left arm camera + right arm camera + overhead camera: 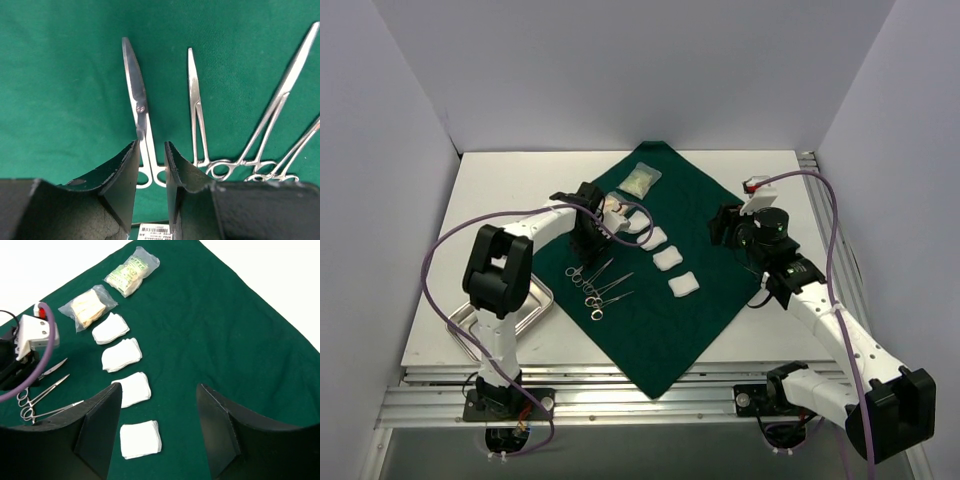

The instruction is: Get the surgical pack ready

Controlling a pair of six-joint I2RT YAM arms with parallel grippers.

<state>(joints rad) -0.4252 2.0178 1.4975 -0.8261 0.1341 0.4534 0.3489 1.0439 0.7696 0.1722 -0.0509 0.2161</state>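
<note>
1. Left pincer (151,146): its two dark fingers stand close on both sides of the scissors (136,90), at the shanks just ahead of the finger rings. The gap is narrow. I cannot tell if the pads press the steel or are only beside it.
2. Room there: to the right of this pincer lie more instruments. A thin clamp (196,100) is just beside the scissors, and a longer clamp (281,95) lies slanted further right, with rings near the right finger. To the left there is only bare drape (60,75).
3. Right pincer (159,387): wide open, nothing btw. the fingers, hanging above the drape.
4. Below and ahead of it, a row of four gauze pads (121,354) runs away to the front-left, the nearest pad under its left finger. Beyond the row lie the two clear packets (87,307), each apart. To its right is much free green cloth up to the drape's edge, then white table (280,280).
5. Top view: the drape lies as a diamond, and its near corner passes over the table's near edge.
6. Steel tray (548,298): on bare table, behind-left of the left pincer, near the drape's left edge, partly hidden by the left arm (495,275).
7. Materials:
   - Drape: matte, fine weave, soft creases.
   - Instruments: thin, polished, mirror-like.
   - Pads: white, soft, approx. square.
   - Packets: crinkly clear film, one with green print.
   - Finger pads: black, rough.
</note>
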